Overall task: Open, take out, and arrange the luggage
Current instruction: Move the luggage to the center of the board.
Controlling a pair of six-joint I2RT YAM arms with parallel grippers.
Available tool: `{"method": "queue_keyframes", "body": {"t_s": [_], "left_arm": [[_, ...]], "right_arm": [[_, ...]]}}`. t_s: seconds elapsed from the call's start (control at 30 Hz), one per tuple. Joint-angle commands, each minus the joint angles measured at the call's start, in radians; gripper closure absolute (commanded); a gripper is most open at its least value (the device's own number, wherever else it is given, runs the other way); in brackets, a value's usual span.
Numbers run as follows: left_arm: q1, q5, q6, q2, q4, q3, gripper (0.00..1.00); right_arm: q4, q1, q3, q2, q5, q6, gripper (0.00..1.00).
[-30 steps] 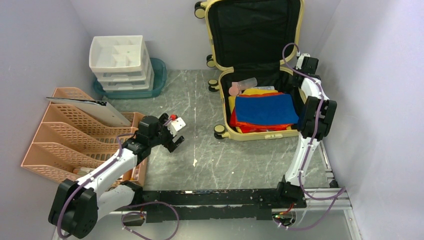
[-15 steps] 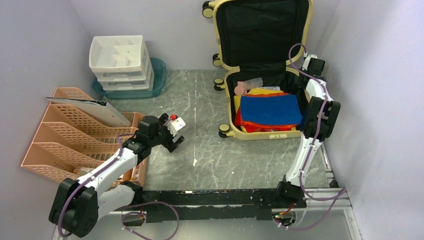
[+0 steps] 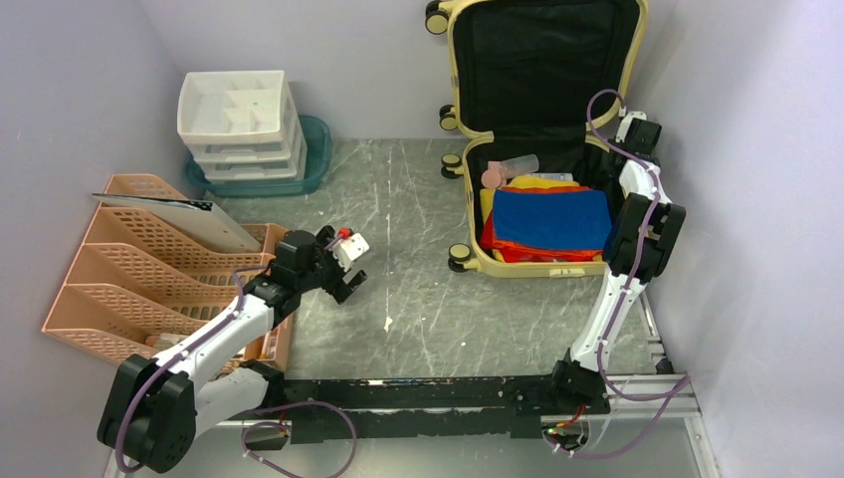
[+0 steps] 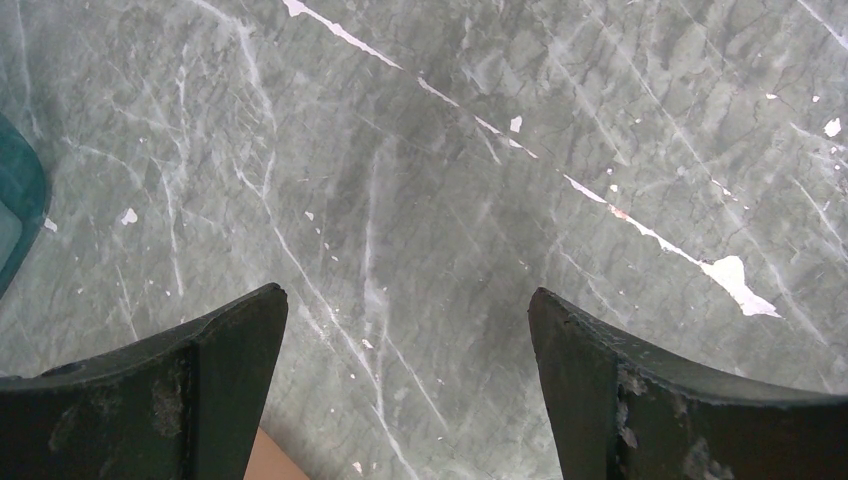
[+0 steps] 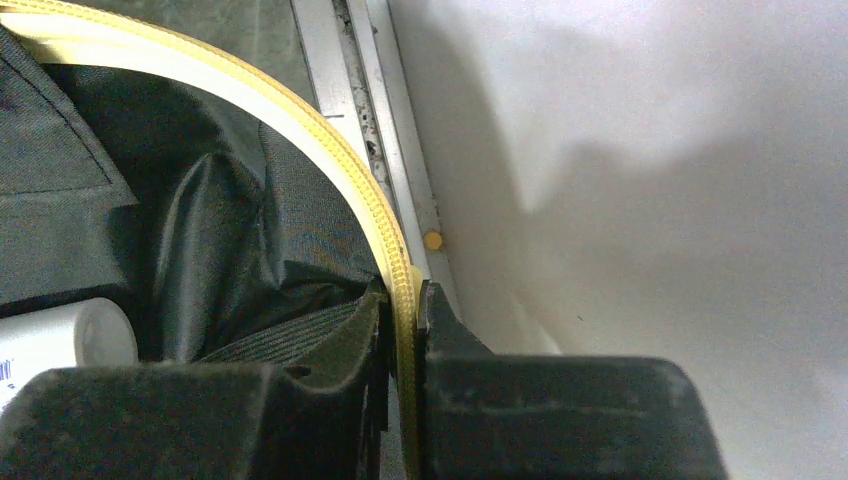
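The pale yellow luggage point(image 3: 468, 184) lies open at the back right, its black-lined lid upright against the back wall. Inside are a folded blue cloth point(image 3: 549, 219) on red and yellow cloths, and a pale bottle with a pink cap point(image 3: 508, 169). My right gripper point(image 3: 629, 149) is shut on the luggage's right rim; in the right wrist view the yellow zipper edge point(image 5: 390, 240) is pinched between the jaws point(image 5: 405, 310), with a white bottle point(image 5: 60, 345) at left. My left gripper point(image 3: 343, 269) is open and empty over the bare marble floor point(image 4: 420, 200).
A white drawer unit point(image 3: 239, 119) stands on a teal tray point(image 3: 316, 139) at the back left. A peach file rack point(image 3: 149, 269) holding a grey folder is at the left. The right wall is close beside the luggage.
The luggage has slid to the right with my right gripper holding its rim. The left arm has not moved.
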Motion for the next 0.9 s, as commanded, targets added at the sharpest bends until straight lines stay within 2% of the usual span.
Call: {"method": "queue_keyframes", "body": {"t_s": [0.0,0.2,0.43,0.87], "left_arm": [[0.007,0.007,-0.015,-0.009,0.032,0.018,0.05],[0.009,0.009,-0.016,-0.008,0.032,0.018,0.05],[0.010,0.008,-0.017,-0.012,0.032,0.021,0.05],[0.012,0.017,-0.020,-0.006,0.032,0.022,0.04]], "right_arm": [[0.100,-0.144,0.010,0.080,0.355,-0.036,1.00],[0.135,-0.147,-0.048,0.039,0.346,-0.032,1.00],[0.197,-0.158,-0.087,0.019,0.410,-0.052,1.00],[0.262,-0.195,-0.115,0.013,0.431,-0.068,1.00]]}}
